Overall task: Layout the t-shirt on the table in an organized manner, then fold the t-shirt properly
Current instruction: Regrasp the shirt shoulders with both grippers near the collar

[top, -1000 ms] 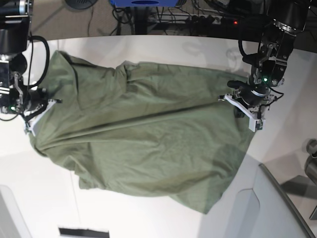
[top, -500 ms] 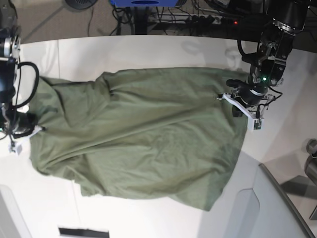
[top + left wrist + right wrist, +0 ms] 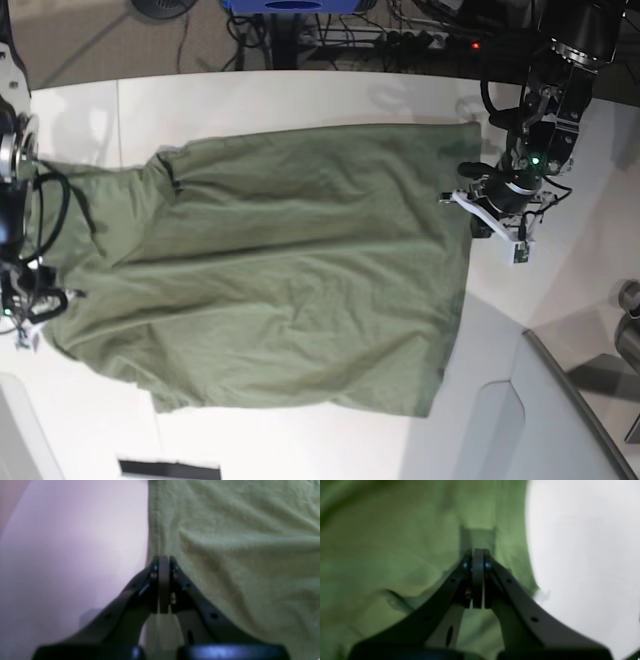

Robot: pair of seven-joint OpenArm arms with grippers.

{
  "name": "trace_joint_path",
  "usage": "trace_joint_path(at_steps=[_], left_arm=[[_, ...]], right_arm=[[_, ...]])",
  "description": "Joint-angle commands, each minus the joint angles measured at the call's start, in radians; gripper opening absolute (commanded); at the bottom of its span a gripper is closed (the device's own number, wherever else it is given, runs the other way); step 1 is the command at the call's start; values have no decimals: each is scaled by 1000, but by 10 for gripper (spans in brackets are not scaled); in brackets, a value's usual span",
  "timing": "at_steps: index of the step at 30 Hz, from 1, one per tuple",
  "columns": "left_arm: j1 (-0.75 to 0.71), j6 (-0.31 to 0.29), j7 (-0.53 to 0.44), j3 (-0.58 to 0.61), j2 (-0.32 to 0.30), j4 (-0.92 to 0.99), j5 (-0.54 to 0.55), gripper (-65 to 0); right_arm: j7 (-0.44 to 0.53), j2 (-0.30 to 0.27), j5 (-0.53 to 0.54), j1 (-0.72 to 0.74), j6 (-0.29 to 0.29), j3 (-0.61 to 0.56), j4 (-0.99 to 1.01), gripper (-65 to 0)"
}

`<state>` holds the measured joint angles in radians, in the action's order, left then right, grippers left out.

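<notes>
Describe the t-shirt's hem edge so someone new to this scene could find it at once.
Start at the white table, partly covered by the olive t-shirt. Follow the cloth to the base view's right, where the left gripper is shut on it. The hem is the straight, stitched border there; the opposite end is bunched and uneven.

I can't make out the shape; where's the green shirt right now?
In the base view the t-shirt lies spread across the middle of the white table, stretched between the left gripper and the right gripper.
</notes>
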<state>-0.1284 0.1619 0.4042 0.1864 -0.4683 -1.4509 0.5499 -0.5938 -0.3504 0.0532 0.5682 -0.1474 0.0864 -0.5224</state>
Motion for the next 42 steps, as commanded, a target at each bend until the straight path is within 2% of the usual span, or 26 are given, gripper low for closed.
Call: trace_joint_path(at_steps=[1,3,5,6,8,11,20,26,30,31,32,34,35,37,38,42], left_arm=[[5,5,-18,-6,-11,-27,-1,-650],[-12,5,-18,-5,-11,-47,-1,-650],[-24,5,-20,-6,-10,-69,-1,-650],[-27,5,-20,-6,-10,-72,-1,-650],[-26,5,-20,-6,-10,-69,-1,-650],[-23,5,-18,-6,-10,-72,-1,-650],[-34,5,-18,-6,-13,-67,-1,-650],[-40,5,-18,-5,-14,-67,-1,-650],[-40,5,-18,-5,-14,-67,-1,-650],[-38,5,-18,-5,-14,-67,-1,-650],[-38,5,-18,-5,-14,-67,-1,-650],[-34,5,-18,-5,-14,-66,-1,-650],[-32,5,-18,-5,-14,-60,-1,-650],[-29,5,-18,-6,-14,-41,-1,-650],[-27,5,-18,-6,-14,-34,-1,-650],[-27,5,-20,-6,-14,-26,-1,-650]], right_arm=[[-16,-20,3,5,-1,5,-80,-648],[-78,-20,3,-70,-5,6,-244,-648],[-145,-6,4,-158,-60,5,-443,-627],[-180,7,4,-192,-96,2,-517,-594],[-243,32,4,-236,-151,-3,-637,-471],[-262,67,3,-245,-189,-3,-666,-321],[-239,100,3,-245,-199,5,-559,-305],[-159,119,3,-245,-199,6,-442,-308],[-143,119,3,-245,-199,6,-402,-318],[-143,119,3,-247,-199,6,-404,-354],[-147,119,3,-247,-199,5,-404,-417],[-150,119,3,-247,-199,5,-410,-593],[-157,119,3,-245,-199,5,-413,-650],[-191,118,3,-241,-199,5,-420,-630],[-205,118,3,-242,-199,5,-439,-641],[-272,95,3,-310,-199,6,-615,-650]])
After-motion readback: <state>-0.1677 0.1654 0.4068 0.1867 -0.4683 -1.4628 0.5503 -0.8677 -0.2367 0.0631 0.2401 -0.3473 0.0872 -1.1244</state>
